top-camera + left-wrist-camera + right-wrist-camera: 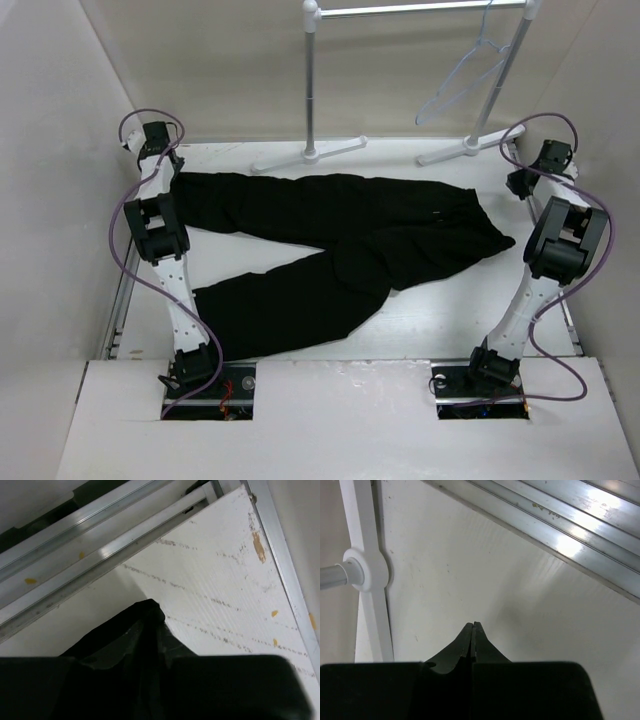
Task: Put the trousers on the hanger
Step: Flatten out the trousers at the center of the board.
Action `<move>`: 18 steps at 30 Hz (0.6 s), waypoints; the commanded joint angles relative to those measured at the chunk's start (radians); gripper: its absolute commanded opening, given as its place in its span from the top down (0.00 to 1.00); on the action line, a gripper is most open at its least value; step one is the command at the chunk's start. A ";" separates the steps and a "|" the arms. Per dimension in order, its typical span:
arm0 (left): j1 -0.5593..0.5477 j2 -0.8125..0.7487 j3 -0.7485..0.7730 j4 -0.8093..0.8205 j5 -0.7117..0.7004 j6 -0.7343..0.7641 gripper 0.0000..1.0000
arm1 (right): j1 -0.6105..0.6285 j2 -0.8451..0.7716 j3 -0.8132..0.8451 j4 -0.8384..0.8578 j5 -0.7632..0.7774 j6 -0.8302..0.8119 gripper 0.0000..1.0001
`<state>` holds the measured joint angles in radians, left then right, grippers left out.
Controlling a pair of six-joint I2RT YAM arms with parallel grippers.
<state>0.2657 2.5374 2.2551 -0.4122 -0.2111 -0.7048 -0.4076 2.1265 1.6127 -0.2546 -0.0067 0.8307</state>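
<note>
Cloth of the trousers (340, 210) masks the left gripper (150, 611) pinching it; right gripper (472, 630) closed, empty

The trousers (340, 250) lie spread across the table (450, 320), the hanger (460, 80) hanging on the rack (312, 90) behind them.

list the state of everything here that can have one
trousers, lying spread flat on the table, legs apart
hanger, hanging empty on the rack rail
rack, standing upright at the table's far edge
left fingers, closed on the end of one trouser leg
right fingers, shut, holding nothing
</note>
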 commanded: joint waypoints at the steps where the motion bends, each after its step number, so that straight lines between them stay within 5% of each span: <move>1: 0.002 -0.023 0.006 0.122 0.028 0.007 0.75 | -0.001 0.012 0.061 0.037 0.028 -0.007 0.99; 5: 0.007 -0.178 -0.148 0.160 0.059 0.010 0.36 | 0.043 -0.132 -0.061 0.057 0.040 -0.015 0.73; 8: 0.023 -0.365 -0.342 0.185 0.050 0.008 0.22 | 0.100 -0.244 -0.174 0.092 0.021 -0.050 0.49; 11: 0.017 -0.530 -0.553 0.234 0.032 -0.004 0.24 | 0.134 -0.272 -0.232 0.069 -0.001 -0.071 0.37; 18: -0.059 -0.655 -0.905 0.332 0.070 -0.036 0.39 | 0.137 -0.200 -0.220 0.046 -0.149 -0.119 0.36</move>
<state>0.2348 1.8771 1.4590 -0.1383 -0.1604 -0.7162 -0.2550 1.8965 1.3853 -0.2237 -0.0662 0.7551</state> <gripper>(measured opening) 0.622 0.645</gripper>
